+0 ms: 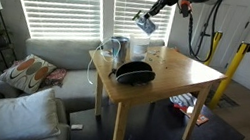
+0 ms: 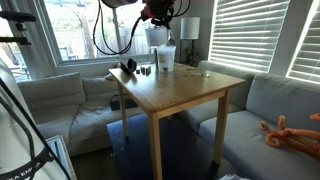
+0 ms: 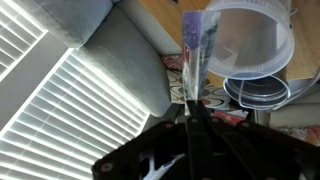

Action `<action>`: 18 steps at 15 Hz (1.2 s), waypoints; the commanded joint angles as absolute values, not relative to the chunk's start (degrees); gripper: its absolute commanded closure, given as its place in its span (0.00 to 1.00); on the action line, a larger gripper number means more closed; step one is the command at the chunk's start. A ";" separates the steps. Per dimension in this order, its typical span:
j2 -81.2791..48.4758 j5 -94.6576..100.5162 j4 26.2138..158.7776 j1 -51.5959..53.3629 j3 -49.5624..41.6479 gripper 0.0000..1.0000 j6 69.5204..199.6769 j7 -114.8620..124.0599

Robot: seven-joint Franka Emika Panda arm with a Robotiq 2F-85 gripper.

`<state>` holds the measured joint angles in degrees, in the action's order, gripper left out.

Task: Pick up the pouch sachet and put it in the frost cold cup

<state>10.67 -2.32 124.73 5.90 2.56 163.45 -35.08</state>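
Bluish-grey flat soft pouch sachet pinched between the gripper's jaws, hanging just above tall translucent pale-blue frosted plastic cup. Pickup looks done; drop-in and release left.

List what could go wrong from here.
1. In the wrist view the pouch sachet hangs beside the rim of the frost cold cup, not clearly over its opening; released now, it may fall outside.
2. The gripper is close to the cup and could nudge or tip it while lowering.
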 commanded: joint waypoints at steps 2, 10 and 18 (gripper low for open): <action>9.11 -3.53 123.55 7.70 2.50 1.00 164.48 -38.95; 3.80 -4.38 119.27 9.09 2.62 1.00 163.96 -43.25; -3.42 -5.15 113.40 8.69 3.07 1.00 153.43 -42.17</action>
